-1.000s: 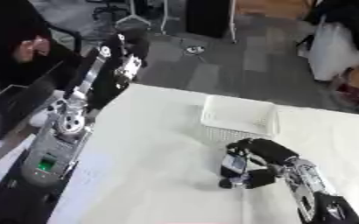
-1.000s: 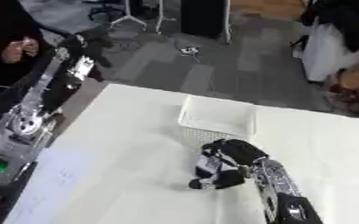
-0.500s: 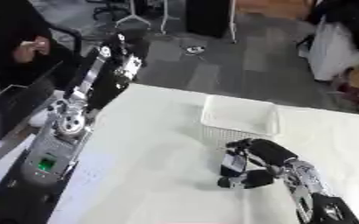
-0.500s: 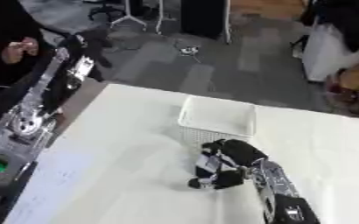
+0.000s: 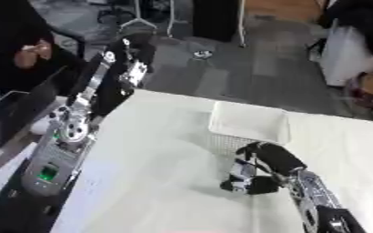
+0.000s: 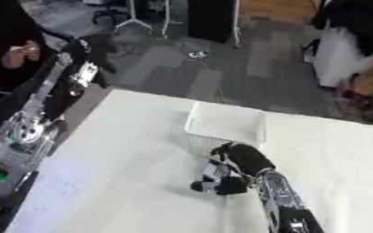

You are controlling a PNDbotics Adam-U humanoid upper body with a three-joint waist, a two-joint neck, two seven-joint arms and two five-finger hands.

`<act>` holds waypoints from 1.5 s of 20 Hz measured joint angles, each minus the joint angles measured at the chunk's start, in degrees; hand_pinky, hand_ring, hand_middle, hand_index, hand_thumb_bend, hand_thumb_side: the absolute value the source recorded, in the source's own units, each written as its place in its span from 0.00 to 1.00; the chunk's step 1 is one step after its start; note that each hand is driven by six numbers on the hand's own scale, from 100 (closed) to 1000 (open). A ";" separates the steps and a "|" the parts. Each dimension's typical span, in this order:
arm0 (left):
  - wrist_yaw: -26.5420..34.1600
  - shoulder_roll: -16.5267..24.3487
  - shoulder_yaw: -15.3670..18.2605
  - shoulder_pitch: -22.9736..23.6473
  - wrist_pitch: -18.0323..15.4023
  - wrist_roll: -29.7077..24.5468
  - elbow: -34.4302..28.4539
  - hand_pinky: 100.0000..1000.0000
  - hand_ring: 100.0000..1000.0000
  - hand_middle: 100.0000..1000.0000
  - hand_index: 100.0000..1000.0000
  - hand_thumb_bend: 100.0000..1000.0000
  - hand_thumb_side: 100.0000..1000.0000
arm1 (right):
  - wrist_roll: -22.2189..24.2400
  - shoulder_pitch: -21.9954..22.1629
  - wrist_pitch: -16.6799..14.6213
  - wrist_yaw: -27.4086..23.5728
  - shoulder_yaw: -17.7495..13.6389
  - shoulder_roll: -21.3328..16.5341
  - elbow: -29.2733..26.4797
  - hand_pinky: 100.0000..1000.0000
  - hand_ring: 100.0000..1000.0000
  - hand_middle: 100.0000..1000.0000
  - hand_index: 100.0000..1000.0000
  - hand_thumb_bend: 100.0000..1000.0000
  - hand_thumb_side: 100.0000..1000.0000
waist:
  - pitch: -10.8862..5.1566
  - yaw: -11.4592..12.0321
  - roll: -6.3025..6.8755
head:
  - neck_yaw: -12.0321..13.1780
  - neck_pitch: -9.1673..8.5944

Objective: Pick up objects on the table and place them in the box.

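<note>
Table (image 5: 150, 150): white top, lying askew across your view, the grey floor beyond its far edge.

Your left arm (image 5: 78, 123): stretched up along the left side of the table. Your left hand (image 5: 134, 52) sits at the top, past the table's far edge and over the floor, well apart from the work. Whether its fingers are straight or curled cannot be told; it shows only as a dark shape.

Box (image 5: 249, 123): 1 white box, shallow, near the table's far edge and right of centre. Its mesh-like near wall faces you. It looks empty inside.

Your right hand (image 5: 269, 159): comes in from the lower right and rests low on the table just in front of the box's near wall. Its fingers are curled down round a small object (image 5: 239, 170), light grey or white with a dark end, held at the tabletop.

The object is outside the box, just beside its near side, on the table under your right hand.
</note>
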 measured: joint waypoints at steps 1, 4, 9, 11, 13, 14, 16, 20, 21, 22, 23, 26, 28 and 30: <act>0.00 0.00 0.00 0.00 0.00 0.00 0.00 0.30 0.52 0.65 0.84 0.07 0.87 | -0.79 0.04 0.52 -0.01 -0.03 0.01 0.29 0.13 0.39 0.49 0.74 0.78 1.00 | 0.01 0.00 0.00 | 0.00 0.00; 0.00 0.00 0.00 -0.02 0.00 -0.01 0.00 0.30 0.52 0.65 0.84 0.07 0.87 | -2.35 0.13 1.70 -0.02 -0.03 0.01 1.19 0.05 0.36 0.46 0.69 0.77 0.99 | 0.01 0.02 0.00 | -0.01 -0.01; 0.00 0.00 0.00 -0.04 0.04 -0.13 0.00 0.30 0.52 0.65 0.84 0.07 0.87 | -3.59 0.15 2.54 0.43 -0.03 0.01 2.96 0.04 0.36 0.46 0.70 0.76 0.98 | 0.01 0.02 0.00 | -0.01 -0.01; 0.00 0.00 0.00 -0.05 0.04 -0.14 0.00 0.30 0.52 0.65 0.84 0.07 0.87 | -4.01 0.16 2.61 0.53 -0.05 0.01 3.55 0.05 0.36 0.47 0.71 0.76 0.98 | 0.01 0.02 0.00 | -0.01 -0.01; 0.00 0.00 0.00 -0.05 0.05 -0.15 0.00 0.30 0.52 0.65 0.84 0.07 0.87 | -4.28 0.17 2.61 0.70 -0.05 0.01 4.16 0.08 0.38 0.48 0.72 0.75 0.98 | 0.02 0.02 0.00 | -0.01 -0.01; 0.00 0.00 0.00 -0.05 0.05 -0.15 0.00 0.30 0.52 0.65 0.84 0.07 0.87 | -4.41 0.19 2.56 0.84 -0.05 0.01 4.35 0.08 0.38 0.48 0.72 0.75 0.98 | 0.02 0.02 0.00 | -0.01 -0.01; 0.00 -0.01 0.00 -0.05 0.05 -0.16 0.00 0.30 0.52 0.65 0.84 0.06 0.87 | -4.83 0.21 2.53 1.13 -0.07 0.05 4.66 0.15 0.42 0.52 0.74 0.75 0.99 | 0.03 0.02 0.00 | -0.01 -0.01; 0.00 -0.01 0.00 -0.19 0.05 -0.17 0.00 0.30 0.52 0.65 0.84 0.07 0.87 | -5.40 0.67 2.19 1.52 -0.42 0.75 5.26 0.29 0.49 0.64 0.85 0.76 1.00 | 0.06 0.05 0.00 | 0.00 -0.01; 0.00 -0.01 0.00 -0.19 0.06 -0.17 0.00 0.30 0.52 0.65 0.84 0.07 0.87 | -5.63 0.74 2.14 1.51 -0.51 0.96 5.32 0.29 0.48 0.61 0.82 0.76 1.00 | 0.10 0.05 0.01 | 0.00 -0.01; 0.00 -0.02 0.00 -0.19 0.06 -0.17 0.00 0.30 0.52 0.65 0.84 0.07 0.87 | -5.85 0.81 2.09 1.52 -0.60 1.06 5.40 0.29 0.49 0.66 0.90 0.78 1.00 | 0.14 0.07 0.01 | 0.00 -0.01; 0.00 -0.02 0.00 -0.20 0.06 -0.17 0.00 0.30 0.52 0.65 0.84 0.07 0.87 | -6.13 1.16 2.05 1.43 -0.78 1.23 5.43 0.29 0.49 0.66 0.92 0.79 1.00 | 0.15 0.09 0.01 | 0.01 -0.01; 0.00 -0.03 0.00 -0.20 0.06 -0.17 -0.01 0.30 0.52 0.65 0.84 0.07 0.87 | -7.03 1.73 1.98 -0.99 -1.39 1.54 5.61 0.33 0.49 0.65 0.95 0.81 0.98 | 0.15 0.09 0.02 | 0.02 -0.01; 0.00 -0.03 0.00 -0.20 0.06 -0.17 -0.01 0.30 0.52 0.65 0.84 0.07 0.87 | -7.37 1.90 1.86 -3.42 -1.46 1.54 5.92 0.32 0.47 0.64 0.96 0.82 0.96 | 0.15 0.09 0.03 | 0.02 -0.02; 0.00 -0.03 0.00 -0.20 0.06 -0.17 -0.01 0.30 0.52 0.65 0.84 0.07 0.87 | -7.64 2.13 1.72 -5.76 -1.46 1.71 6.00 0.29 0.45 0.59 0.94 0.82 0.92 | 0.15 0.09 0.03 | 0.02 -0.18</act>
